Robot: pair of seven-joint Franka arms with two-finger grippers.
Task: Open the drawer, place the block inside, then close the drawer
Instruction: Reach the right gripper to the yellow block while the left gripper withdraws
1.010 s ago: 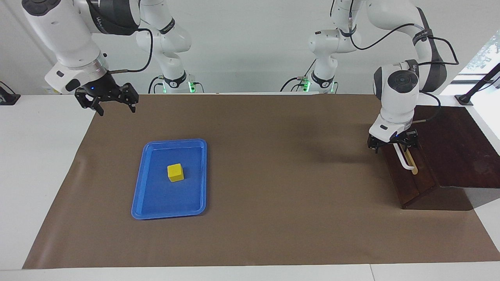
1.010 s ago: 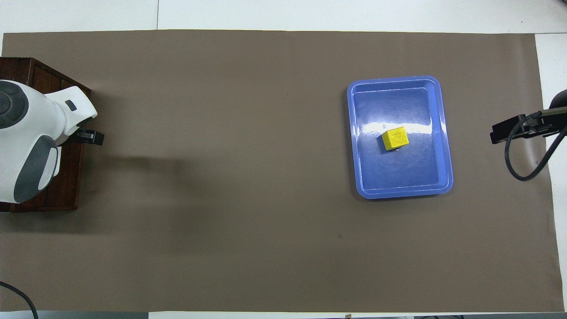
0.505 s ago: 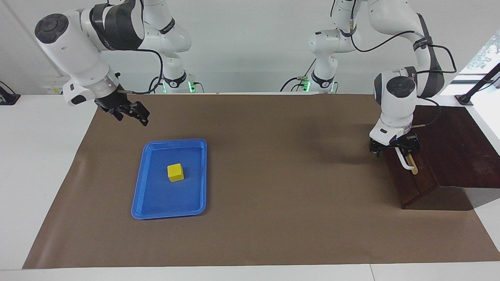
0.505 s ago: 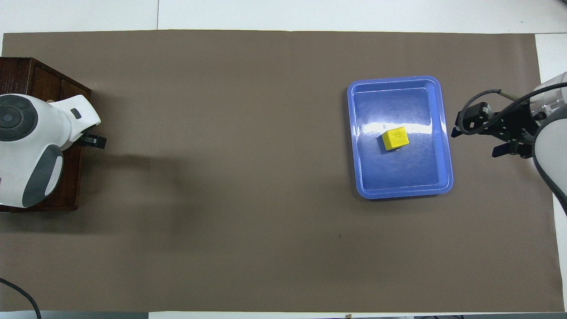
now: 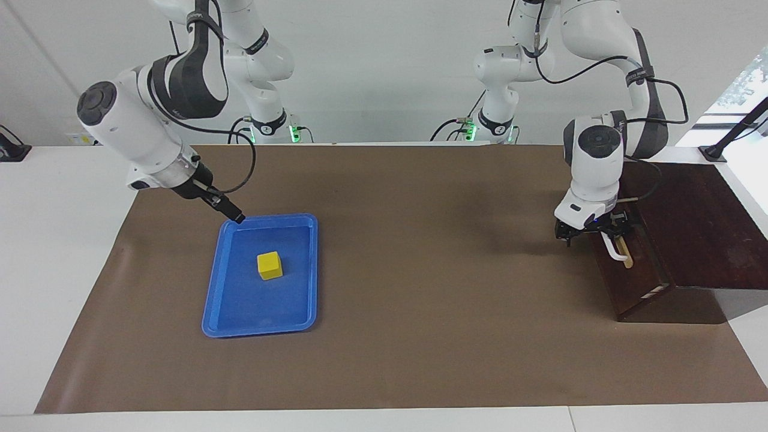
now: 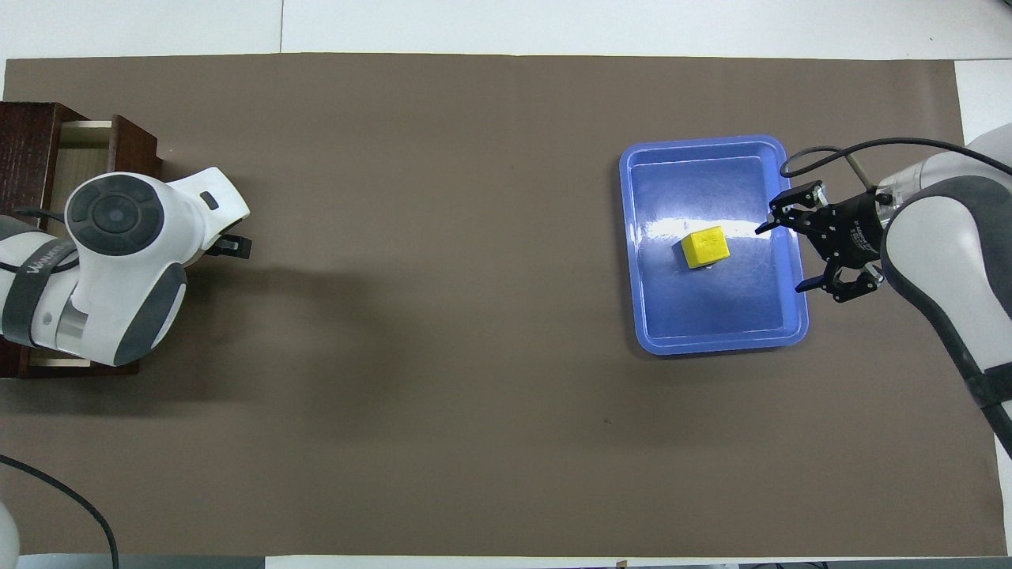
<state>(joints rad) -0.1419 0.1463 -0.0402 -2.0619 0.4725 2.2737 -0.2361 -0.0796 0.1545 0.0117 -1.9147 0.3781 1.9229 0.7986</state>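
The yellow block [image 5: 269, 264] lies in the middle of the blue tray [image 5: 252, 309]; the overhead view shows it too [image 6: 705, 246]. My right gripper [image 5: 234, 216] is open and hangs over the tray's rim toward the right arm's end of the table [image 6: 779, 258], beside the block and apart from it. My left gripper [image 5: 602, 234] is open at the white handle [image 5: 618, 253] of the dark drawer [image 5: 636, 270]. The drawer stands a little way out of its box [image 5: 702, 222]. A strip of its pale interior [image 6: 79, 154] shows; my left hand hides the rest.
A brown mat [image 5: 420, 288] covers the table. The tray [image 6: 711, 316] lies toward the right arm's end, the wooden box [image 6: 28, 134] at the left arm's end, with wide bare mat between them.
My right gripper has swung down from the mat's corner to the tray's rim and now shows open. My left gripper has drawn the handle outward, and the drawer has slid partly open.
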